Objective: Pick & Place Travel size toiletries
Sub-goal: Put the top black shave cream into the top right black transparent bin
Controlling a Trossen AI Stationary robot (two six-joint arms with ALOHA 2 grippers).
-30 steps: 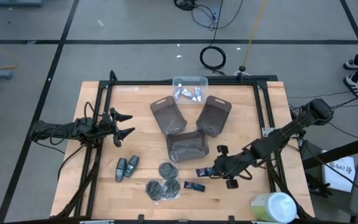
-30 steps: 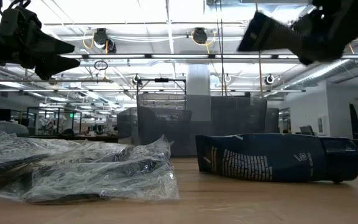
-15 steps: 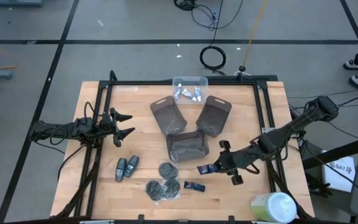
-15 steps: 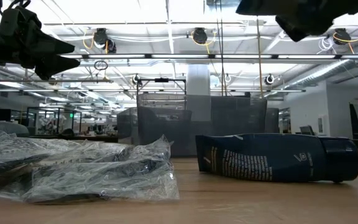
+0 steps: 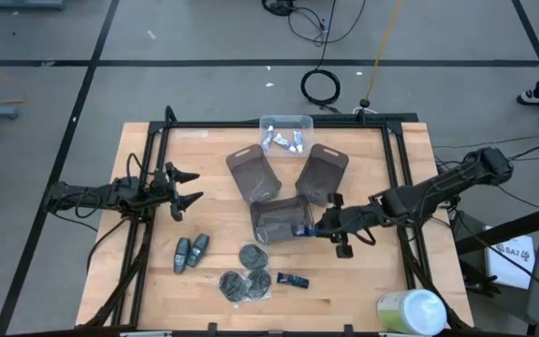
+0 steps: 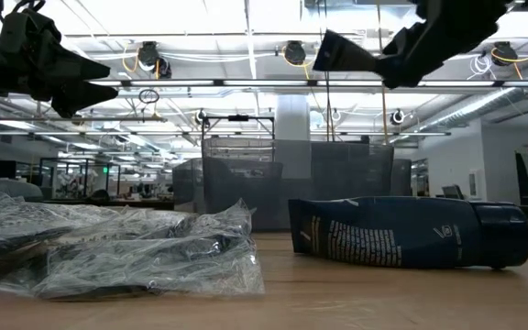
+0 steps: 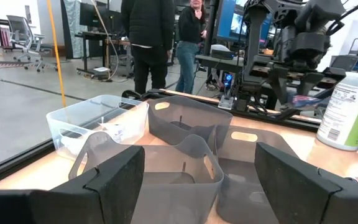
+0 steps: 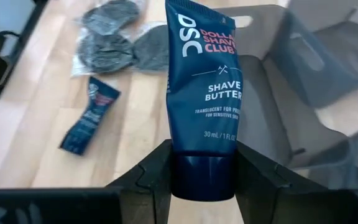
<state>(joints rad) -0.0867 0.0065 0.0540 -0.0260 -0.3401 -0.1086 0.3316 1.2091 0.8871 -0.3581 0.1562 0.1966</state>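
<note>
- The right gripper (image 5: 318, 227) clamps a dark-blue shave-butter tube (image 8: 205, 93) by its cap end, holding it above the table at the right rim of the nearest smoky-grey tray (image 5: 282, 220); in the right wrist view the tube stands between the two fingers (image 8: 151, 177), its printed face to the camera.
- The left gripper (image 5: 187, 187) hangs over the table's left side with its fingers spread and nothing between them; it is well apart from the trays.
- A second dark-blue tube (image 5: 293, 279) lies flat on the wood near the front edge, just right of a clear bag of dark-grey discs (image 5: 243, 285); one more disc (image 5: 253, 256) lies just behind the bag.
- Two grey-blue oval sticks (image 5: 190, 252) lie side by side on the left, in front of the left gripper.
- Two more grey trays (image 5: 253, 174) (image 5: 322, 173) stand behind the first; a clear tray (image 5: 286, 133) at the far edge holds small white tubes (image 5: 284, 141).
- A pale-green-and-white container (image 5: 412, 312) sits at the front right corner.
</note>
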